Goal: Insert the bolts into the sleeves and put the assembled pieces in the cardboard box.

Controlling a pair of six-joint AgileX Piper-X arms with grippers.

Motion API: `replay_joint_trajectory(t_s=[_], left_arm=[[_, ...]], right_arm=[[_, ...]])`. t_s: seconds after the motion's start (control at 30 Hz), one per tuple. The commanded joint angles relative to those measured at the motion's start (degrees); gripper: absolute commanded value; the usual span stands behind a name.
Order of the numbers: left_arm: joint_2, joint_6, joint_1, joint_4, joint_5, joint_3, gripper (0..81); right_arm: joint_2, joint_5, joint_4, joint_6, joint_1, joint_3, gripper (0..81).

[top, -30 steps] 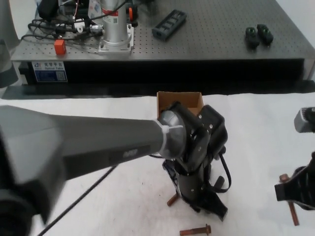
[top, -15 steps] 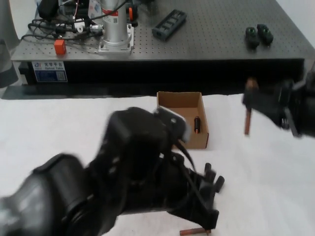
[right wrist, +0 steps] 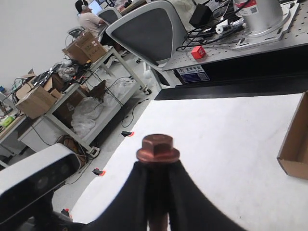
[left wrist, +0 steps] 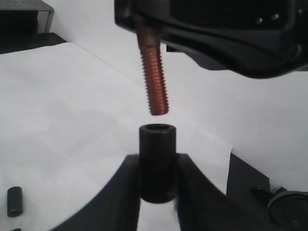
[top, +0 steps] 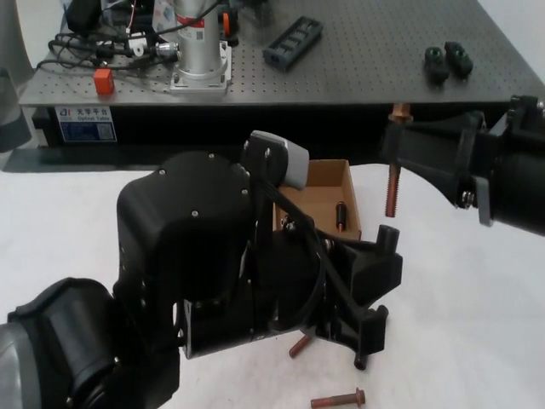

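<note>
Left wrist view: left end effector grips sleeve, bolt hanging just above.

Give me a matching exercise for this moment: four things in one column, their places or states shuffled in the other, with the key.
Things
1. held bolt
2. sleeve
3. cardboard box
4. loose bolt

Places or states
A. lying flat on the white cloth, nearest the camera
B. upright between the fingers of the left gripper
C. in the right gripper, thread down, just above the sleeve's opening
D. open, with one assembled piece inside

Pairs: 1-C, 2-B, 3-D, 4-A
</note>
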Motion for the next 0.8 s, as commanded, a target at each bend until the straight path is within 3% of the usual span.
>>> replay_joint_trajectory(t_s=[0.0, 0.67, 0.77], left_arm=[[-0.64, -0.75, 0.13, -1.45, 0.29, -0.19, 0.6], [-0.64, -0.63, 0.13, -4.85, -4.17, -0.19, 0.6], [-0.64, -0.26, 0.13, -4.85, -4.63, -0.19, 0.6]], right_arm=[[-0.23, 0.35, -0.51, 0.50, 0.20, -0.08, 2.8], [-0.23, -3.78, 3.18, 0.08, 0.20, -0.08, 1.6], [-0.38, -4.60, 3.18, -0.13, 0.20, -0.08, 24.7]])
